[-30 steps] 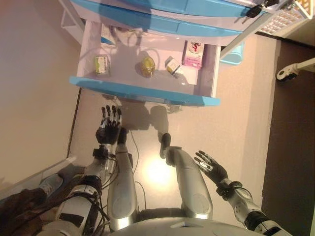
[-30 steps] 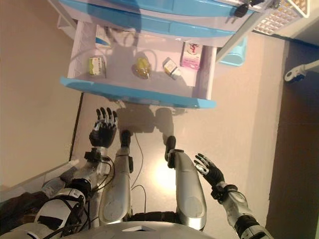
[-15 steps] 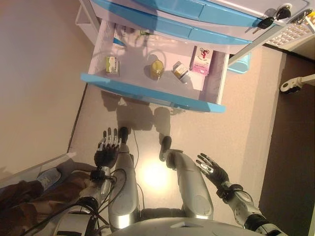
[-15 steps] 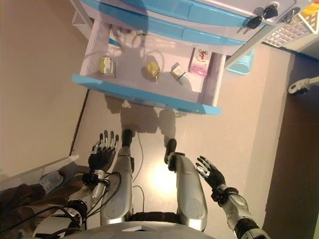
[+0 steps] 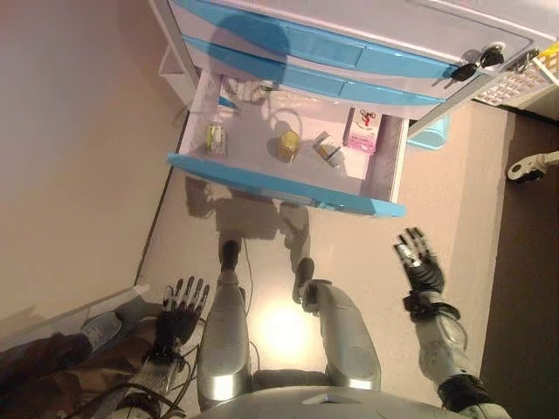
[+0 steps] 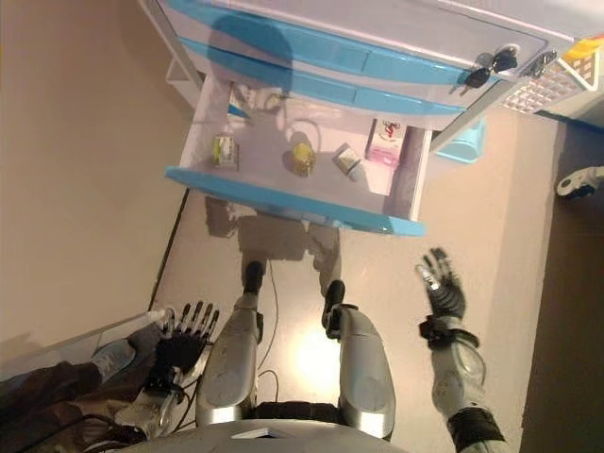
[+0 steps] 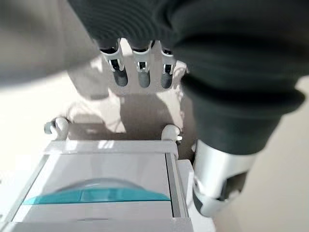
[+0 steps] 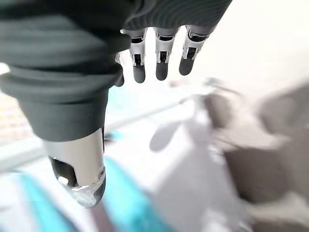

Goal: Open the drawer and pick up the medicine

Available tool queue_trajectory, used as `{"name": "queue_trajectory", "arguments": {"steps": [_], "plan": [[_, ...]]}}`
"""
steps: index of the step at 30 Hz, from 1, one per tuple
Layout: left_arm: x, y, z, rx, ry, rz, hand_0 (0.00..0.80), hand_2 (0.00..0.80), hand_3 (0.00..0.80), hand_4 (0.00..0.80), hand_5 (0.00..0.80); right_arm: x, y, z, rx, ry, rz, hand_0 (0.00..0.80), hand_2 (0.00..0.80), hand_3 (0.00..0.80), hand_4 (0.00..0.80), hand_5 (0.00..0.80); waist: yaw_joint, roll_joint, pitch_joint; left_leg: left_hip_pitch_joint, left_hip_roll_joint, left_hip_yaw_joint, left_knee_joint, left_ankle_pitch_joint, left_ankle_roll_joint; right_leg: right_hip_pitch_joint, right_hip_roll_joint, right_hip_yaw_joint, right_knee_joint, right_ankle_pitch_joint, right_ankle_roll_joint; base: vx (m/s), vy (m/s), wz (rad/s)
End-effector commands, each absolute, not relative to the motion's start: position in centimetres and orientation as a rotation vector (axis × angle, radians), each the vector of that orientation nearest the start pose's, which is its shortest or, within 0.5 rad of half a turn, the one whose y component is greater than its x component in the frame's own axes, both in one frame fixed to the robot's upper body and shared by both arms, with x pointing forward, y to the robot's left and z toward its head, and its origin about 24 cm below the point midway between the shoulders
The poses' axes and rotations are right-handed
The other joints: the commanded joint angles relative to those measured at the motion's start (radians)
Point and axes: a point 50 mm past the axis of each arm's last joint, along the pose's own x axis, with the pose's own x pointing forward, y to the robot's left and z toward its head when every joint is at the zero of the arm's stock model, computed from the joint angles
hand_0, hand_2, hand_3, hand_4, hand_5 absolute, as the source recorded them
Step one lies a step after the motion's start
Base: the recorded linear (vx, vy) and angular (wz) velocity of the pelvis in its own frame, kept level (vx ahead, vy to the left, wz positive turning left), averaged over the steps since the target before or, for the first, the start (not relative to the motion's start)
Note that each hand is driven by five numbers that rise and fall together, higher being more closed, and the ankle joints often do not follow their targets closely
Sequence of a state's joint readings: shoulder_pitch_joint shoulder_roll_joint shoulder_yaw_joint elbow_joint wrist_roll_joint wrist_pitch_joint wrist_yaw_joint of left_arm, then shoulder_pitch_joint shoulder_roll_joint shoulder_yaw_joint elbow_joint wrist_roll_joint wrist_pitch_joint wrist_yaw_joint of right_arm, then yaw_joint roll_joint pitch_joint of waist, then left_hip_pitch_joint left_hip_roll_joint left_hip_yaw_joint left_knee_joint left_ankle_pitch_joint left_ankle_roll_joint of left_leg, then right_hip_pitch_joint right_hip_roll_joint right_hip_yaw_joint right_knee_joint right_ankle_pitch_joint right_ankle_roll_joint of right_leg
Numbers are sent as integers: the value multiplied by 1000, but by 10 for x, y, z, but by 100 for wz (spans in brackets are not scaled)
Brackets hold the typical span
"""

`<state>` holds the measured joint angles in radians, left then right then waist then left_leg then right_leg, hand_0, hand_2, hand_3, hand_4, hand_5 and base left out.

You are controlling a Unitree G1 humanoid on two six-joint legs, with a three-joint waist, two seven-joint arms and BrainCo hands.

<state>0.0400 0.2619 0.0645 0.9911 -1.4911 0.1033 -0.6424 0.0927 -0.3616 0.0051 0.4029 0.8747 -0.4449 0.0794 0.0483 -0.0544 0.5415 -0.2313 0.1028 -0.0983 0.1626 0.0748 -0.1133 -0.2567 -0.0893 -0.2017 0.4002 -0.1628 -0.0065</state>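
Note:
The bottom drawer (image 5: 288, 184) of a white cabinet stands pulled out, with a blue front. Inside it lie a small green-labelled box (image 5: 215, 138), a yellow bottle (image 5: 287, 145), a small tilted pack (image 5: 328, 149) and a pink box (image 5: 363, 131). My left hand (image 5: 177, 310) hangs low at the lower left, far from the drawer, fingers (image 7: 140, 72) straight and empty. My right hand (image 5: 422, 266) is raised below the drawer's right corner, apart from it, fingers (image 8: 161, 65) spread and holding nothing.
Above the open drawer the cabinet has shut blue drawers (image 5: 349, 54) and keys (image 5: 476, 65) in a lock. A white basket (image 5: 533, 74), a light blue bin (image 5: 432, 131) and a castor (image 5: 528, 166) stand at the right. A person's camouflage-clad leg (image 5: 52, 371) is at the lower left.
The camera has shifted. My left hand has drawn back from near the drawer front to the lower left. My right hand has risen forward toward the drawer's right corner.

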Motion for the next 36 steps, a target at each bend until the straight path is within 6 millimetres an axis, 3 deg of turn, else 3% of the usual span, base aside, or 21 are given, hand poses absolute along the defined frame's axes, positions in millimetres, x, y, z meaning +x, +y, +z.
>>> {"name": "queue_trajectory", "arguments": {"steps": [1,8,11,15,18,28,36], "plan": [[110,256,-123,-1225,360,351,0,0,0,0,0,203,-292,39,153,-260,-343,0,0,0,0,0,-21,-30,-118,1,-53,42,36,-98,66,71,-24,20,-187,124,104,47,60,-9],[90,257,-129,-1184,397,412,0,0,0,0,0,207,-297,118,-272,-536,-343,0,0,0,0,0,-19,-24,-158,32,-52,60,10,-110,70,106,-39,31,-235,135,123,54,66,-6],[88,258,-129,-1177,398,415,0,0,0,0,0,208,-293,136,-367,-597,-325,0,0,0,0,0,-16,-25,-163,35,-50,62,10,-114,70,112,-41,32,-241,136,126,11,11,-1],[93,261,-127,-1150,398,421,0,0,0,0,0,215,-273,181,-540,-720,-185,0,0,0,0,0,1,-34,-166,31,-47,60,13,-125,68,124,-43,30,-257,137,131,0,0,0],[101,263,-125,-1122,397,412,0,0,0,0,0,223,-256,199,-610,-766,-78,0,0,0,0,0,16,-41,-161,22,-46,55,18,-127,66,126,-44,26,-261,139,131,-10,-16,3],[119,271,-118,-1048,385,388,0,0,0,0,0,244,-210,221,-856,-832,149,0,0,0,0,0,58,-48,-135,-15,-55,32,33,-124,65,118,-48,6,-264,145,127,-24,-11,10],[133,274,-112,-1000,381,358,0,0,0,0,0,258,-189,218,-977,-791,256,0,0,0,0,0,83,-49,-115,-42,-64,21,50,-124,67,107,-50,-6,-258,147,123,-19,-8,9]]}}
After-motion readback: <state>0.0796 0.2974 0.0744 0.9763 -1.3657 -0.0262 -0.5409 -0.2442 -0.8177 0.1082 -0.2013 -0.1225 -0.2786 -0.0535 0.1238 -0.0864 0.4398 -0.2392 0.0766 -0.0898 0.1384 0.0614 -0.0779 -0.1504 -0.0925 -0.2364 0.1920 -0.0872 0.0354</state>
